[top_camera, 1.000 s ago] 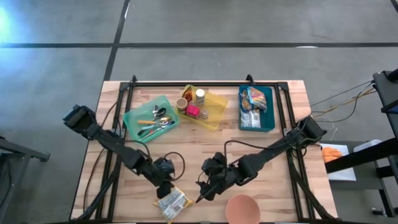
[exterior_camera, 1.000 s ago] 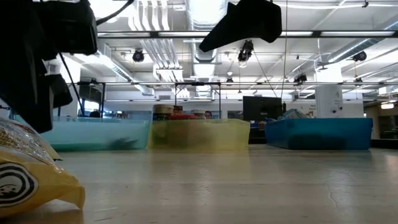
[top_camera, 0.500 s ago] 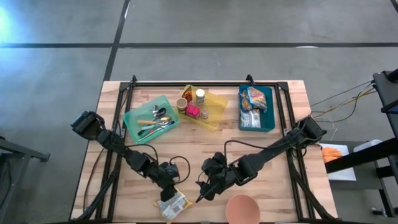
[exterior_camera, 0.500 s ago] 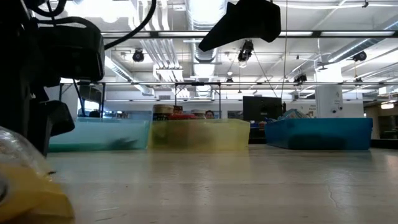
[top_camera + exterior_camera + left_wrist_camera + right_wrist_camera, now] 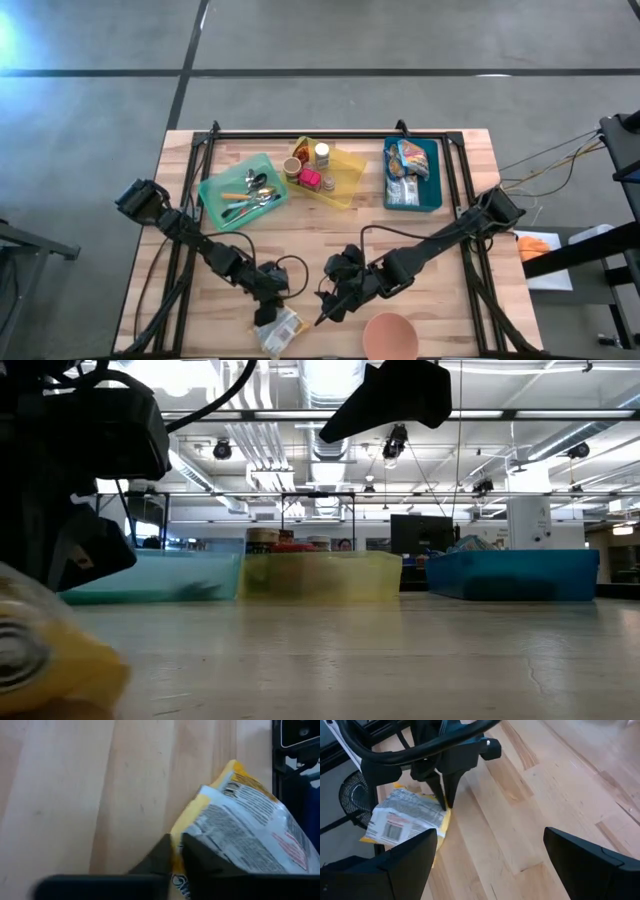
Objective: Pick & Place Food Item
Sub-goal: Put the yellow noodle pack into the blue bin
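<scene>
A yellow and white snack bag (image 5: 280,329) lies on the wooden table near its near edge; it also shows in the left wrist view (image 5: 245,832), the right wrist view (image 5: 402,819) and at the low view's left (image 5: 45,655). My left gripper (image 5: 266,306) stands over the bag's far end, shut on its yellow edge. My right gripper (image 5: 324,313) hangs open to the right of the bag, above the table, with nothing between its fingers (image 5: 490,865). My left gripper pinches the bag's yellow edge (image 5: 176,845) between its two fingers, at the end that faces the table's far side. The fingers (image 5: 444,790) slant down onto it from above and from the far left. The bag rests on the table.
A pink bowl (image 5: 390,336) stands at the near edge, right of my right gripper. Along the far side stand a teal bin (image 5: 243,190) with cutlery, a yellow bin (image 5: 326,172) with small jars, and a blue bin (image 5: 412,174) with packets. Bare wood lies between.
My left gripper has come down toward the near edge onto the bag and has shut on its yellow edge. The bag has shifted a little where it lies. My right gripper has kept still.
</scene>
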